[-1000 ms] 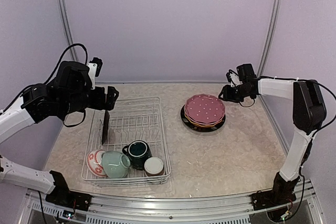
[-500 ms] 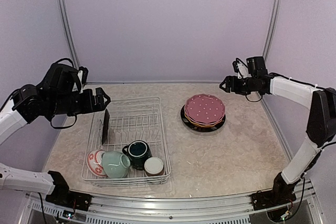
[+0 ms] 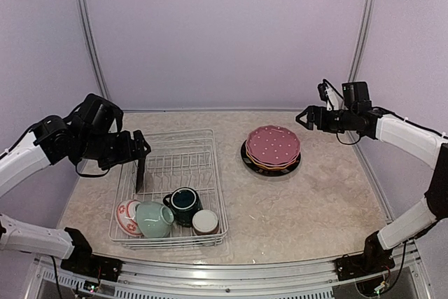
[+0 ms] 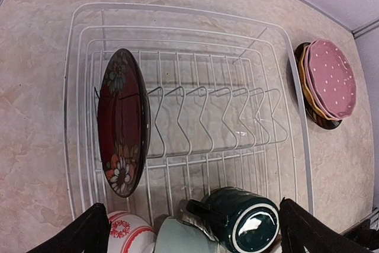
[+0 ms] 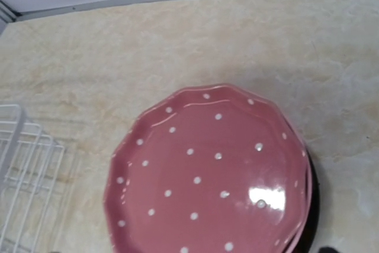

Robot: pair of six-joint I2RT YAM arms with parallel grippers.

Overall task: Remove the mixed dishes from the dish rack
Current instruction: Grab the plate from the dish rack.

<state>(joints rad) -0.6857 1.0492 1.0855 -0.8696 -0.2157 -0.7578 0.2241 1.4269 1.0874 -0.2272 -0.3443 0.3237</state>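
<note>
Three plates are mostly hidden. Under the round pink plate with white dots point(image 3: 273, 146), only a second pink plate edge, a thin yellow plate edge point(image 4: 308, 93) and a black plate edge point(image 5: 312, 205) peek out. This stack sits on the beige stone-look table point(image 3: 308, 201), at about 3 o'clock from the white wire dish rack point(image 3: 219, 187) and well apart from it.

In the left wrist view, the pale-green cup point(image 3: 154, 219) and the white bowl with red patterns point(image 3: 127, 216) are cut off at the bottom. They sit packed with the dark teal cup point(image 3: 185, 204) and the small brown-and-white cup point(image 3: 205, 222) at the rack's 6 o'clock end. The dark red plate with flowers point(image 4: 121, 122) stands on its edge in the dividers near the rack's 10 o'clock corner.

The left arm bends in from 9 o'clock. The left gripper point(image 3: 138, 150) hangs just above the red plate, and its fingers point(image 4: 89, 235) are spread wide with nothing between them.

The right arm stretches long and points toward 9 o'clock. The right gripper point(image 3: 304, 118) seems to be up in the air, at about 2 o'clock from the plates. Its fingers are wide apart.
</note>
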